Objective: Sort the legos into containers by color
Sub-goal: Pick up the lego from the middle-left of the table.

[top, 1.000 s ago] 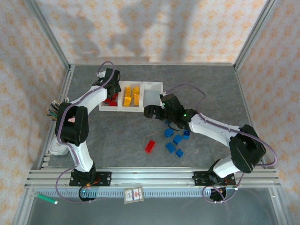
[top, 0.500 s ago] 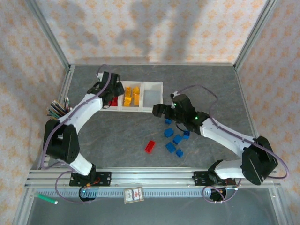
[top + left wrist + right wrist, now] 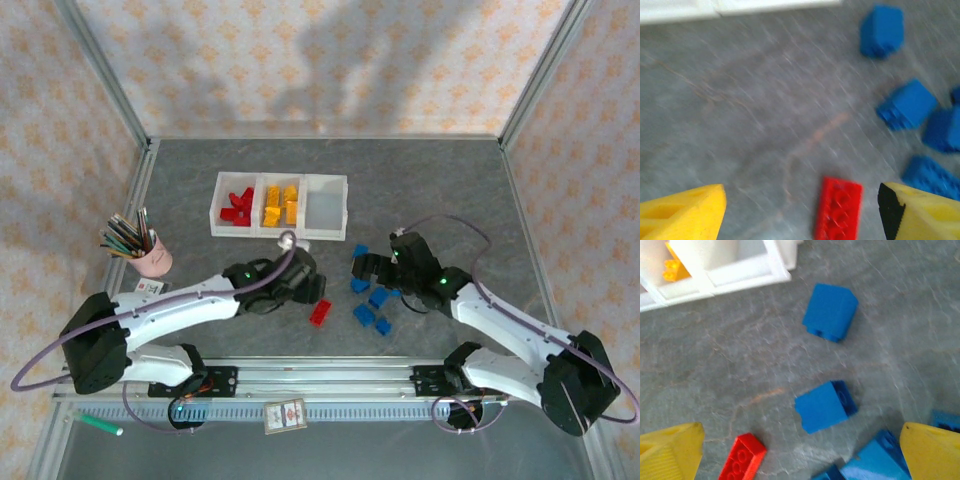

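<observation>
The containers [image 3: 281, 234] are a white three-part tray at the back: red legos [image 3: 237, 207] in the left bin, yellow ones [image 3: 280, 204] in the middle, and the right bin [image 3: 326, 208] bare. A loose red brick [image 3: 320, 313] lies on the grey table. My left gripper [image 3: 308, 290] hovers open just over it; in the left wrist view the red brick [image 3: 839, 209] sits between the yellow fingers [image 3: 685, 212], nearer the right one. Several blue bricks [image 3: 378, 297] lie in a cluster to the right. My right gripper [image 3: 800, 450] hangs open above a blue brick [image 3: 825, 405].
A pink cup of pencils [image 3: 150, 258] stands at the left edge. The tray's front wall [image 3: 750, 270] is close behind the blue cluster. Metal frame posts line the table's sides, and a rail runs along the near edge.
My left arm has swung from the tray's red bin across to the loose red brick, its jaws wider. My right arm has pulled back from the tray to over the blue bricks.
</observation>
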